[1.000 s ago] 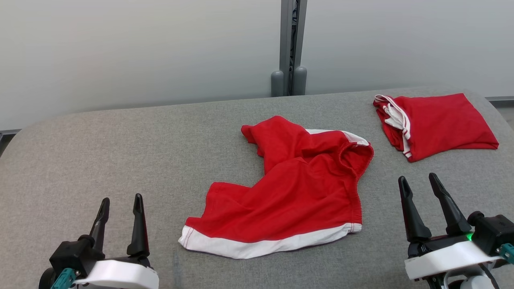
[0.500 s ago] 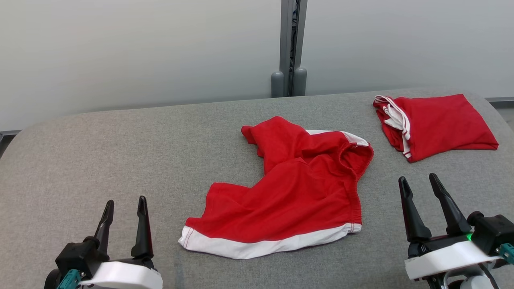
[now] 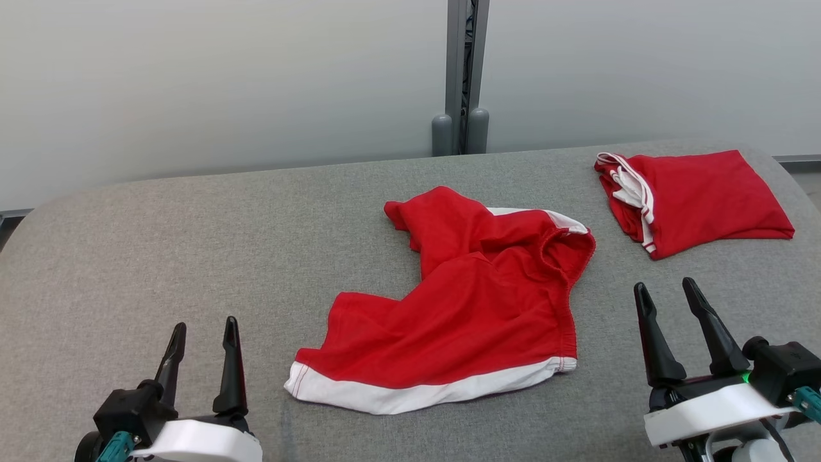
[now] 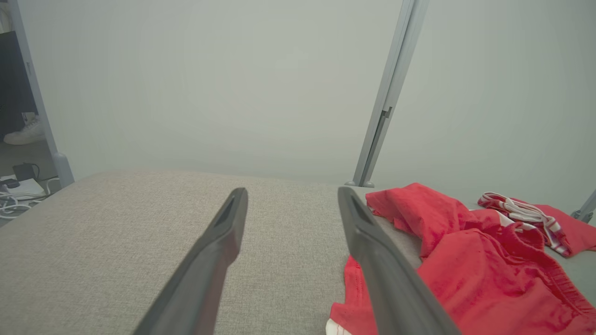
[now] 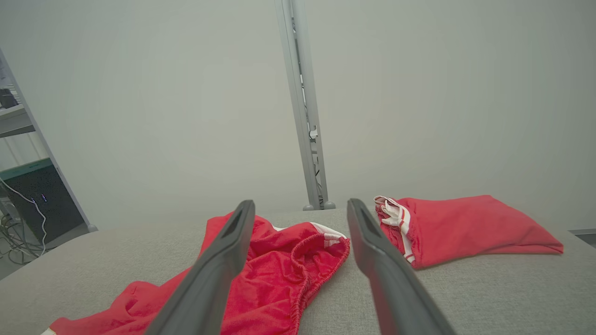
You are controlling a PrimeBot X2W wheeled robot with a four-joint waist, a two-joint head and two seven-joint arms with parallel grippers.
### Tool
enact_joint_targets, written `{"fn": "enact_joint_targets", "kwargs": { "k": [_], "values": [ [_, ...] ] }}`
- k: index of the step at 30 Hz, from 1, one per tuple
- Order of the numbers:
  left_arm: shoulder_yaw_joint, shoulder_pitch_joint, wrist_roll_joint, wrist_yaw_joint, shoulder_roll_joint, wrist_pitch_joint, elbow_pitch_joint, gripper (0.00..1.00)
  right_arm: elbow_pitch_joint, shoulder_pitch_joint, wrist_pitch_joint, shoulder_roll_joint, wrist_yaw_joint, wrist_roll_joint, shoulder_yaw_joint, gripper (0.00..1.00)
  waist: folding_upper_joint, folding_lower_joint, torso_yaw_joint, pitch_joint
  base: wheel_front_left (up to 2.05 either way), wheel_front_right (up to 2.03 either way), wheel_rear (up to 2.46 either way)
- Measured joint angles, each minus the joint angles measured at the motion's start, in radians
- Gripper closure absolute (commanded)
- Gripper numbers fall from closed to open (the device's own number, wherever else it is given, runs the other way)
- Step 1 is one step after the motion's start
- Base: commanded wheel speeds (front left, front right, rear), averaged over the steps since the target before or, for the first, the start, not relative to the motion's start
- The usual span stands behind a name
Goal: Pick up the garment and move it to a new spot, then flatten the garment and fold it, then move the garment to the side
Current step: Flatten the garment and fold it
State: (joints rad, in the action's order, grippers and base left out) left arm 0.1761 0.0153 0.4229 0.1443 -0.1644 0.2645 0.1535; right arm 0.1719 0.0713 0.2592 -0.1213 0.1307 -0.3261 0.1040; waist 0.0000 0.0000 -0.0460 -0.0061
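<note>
While the left gripper (image 3: 205, 325) and right gripper (image 3: 664, 287) hover at the near edge, jaws apart and empty, the crumpled garment (image 3: 462, 308) lies on the table (image 3: 192, 244) between them, a folded pile (image 3: 702, 199) far right.

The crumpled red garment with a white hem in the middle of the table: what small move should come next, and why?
Probably bring the left gripper to the near-left hem corner of the crumpled red garment and grasp it. That gripper and the right gripper stand open and empty, and the garment lies bunched on the grey padded table, not yet lifted.
</note>
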Motion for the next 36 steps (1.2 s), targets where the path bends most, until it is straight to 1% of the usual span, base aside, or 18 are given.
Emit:
{"fn": "enact_joint_targets", "kwargs": {
  "k": [5, 8, 15, 16, 22, 30, 36],
  "values": [
    [0.006, 0.0, 0.0, -0.004, -0.002, -0.013, 0.008, 0.0, 0.015, 0.0, 0.0, 0.001, 0.0, -0.008, 0.006, 0.0, 0.0, 0.0, 0.0, -0.003, 0.0, 0.0, 0.0],
    [0.016, 0.0, 0.014, -0.015, -0.001, -0.039, 0.013, 0.0, 0.075, -0.001, -0.005, 0.0, 0.0, -0.021, 0.014, 0.0, 0.0, 0.0, -0.001, -0.003, 0.0, 0.0, 0.0],
    [0.059, -0.001, 0.04, -0.048, -0.004, -0.14, 0.067, 0.0, 0.22, 0.034, -0.066, -0.015, 0.0, -0.081, 0.107, 0.0, 0.0, 0.0, -0.004, 0.007, 0.0, 0.0, 0.0],
    [0.059, -0.001, 0.04, -0.048, -0.004, -0.14, 0.067, 0.0, 0.22, 0.034, -0.066, -0.015, 0.0, -0.081, 0.107, 0.0, 0.0, 0.0, -0.004, 0.007, 0.0, 0.0, 0.0],
    [0.095, -0.033, 0.052, -0.083, -0.008, -0.209, 0.116, 0.0, 0.341, 0.088, -0.102, -0.025, 0.0, -0.149, 0.188, 0.0, 0.0, 0.0, -0.002, 0.03, 0.0, 0.0, 0.0],
    [0.135, -0.09, 0.062, -0.124, -0.011, -0.273, 0.175, 0.0, 0.452, 0.166, -0.081, -0.039, 0.0, -0.237, 0.3, 0.0, 0.0, 0.0, 0.011, 0.068, 0.0, 0.0, 0.0],
    [0.163, -0.13, 0.061, -0.152, -0.015, -0.3, 0.206, 0.0, 0.498, 0.219, -0.054, -0.055, 0.0, -0.289, 0.376, 0.0, 0.0, 0.0, 0.021, 0.097, 0.0, 0.0, 0.0]
  ]
}}
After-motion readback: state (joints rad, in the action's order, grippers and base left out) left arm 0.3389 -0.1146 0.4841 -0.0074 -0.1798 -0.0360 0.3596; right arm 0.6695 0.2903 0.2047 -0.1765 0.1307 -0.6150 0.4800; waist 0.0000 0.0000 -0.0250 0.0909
